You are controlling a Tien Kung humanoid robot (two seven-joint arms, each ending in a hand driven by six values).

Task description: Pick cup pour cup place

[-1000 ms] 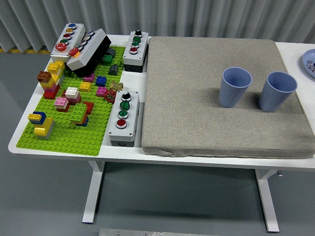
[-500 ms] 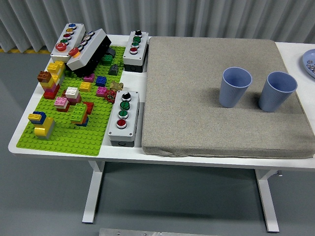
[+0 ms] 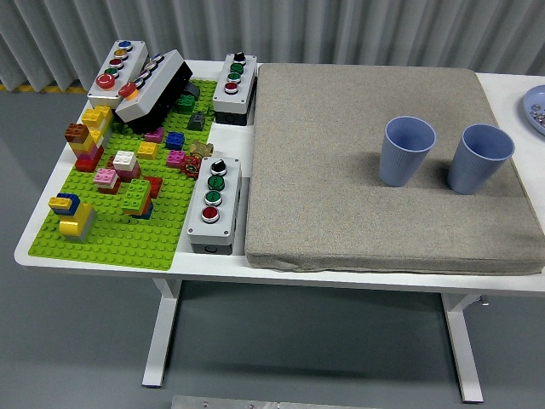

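Note:
Two blue ribbed cups stand upright on a grey mat (image 3: pixel 341 179) on the right half of the table. The left cup (image 3: pixel 407 151) and the right cup (image 3: pixel 479 158) stand side by side, a small gap apart. I cannot see inside them well enough to tell any contents. Neither of my hands is in view.
A green baseplate (image 3: pixel 111 234) with several coloured bricks lies at the left. Grey button boxes stand at the back left (image 3: pixel 136 78), back middle (image 3: pixel 233 87) and near the front (image 3: pixel 214 204). A blue plate's edge (image 3: pixel 535 108) shows at the far right.

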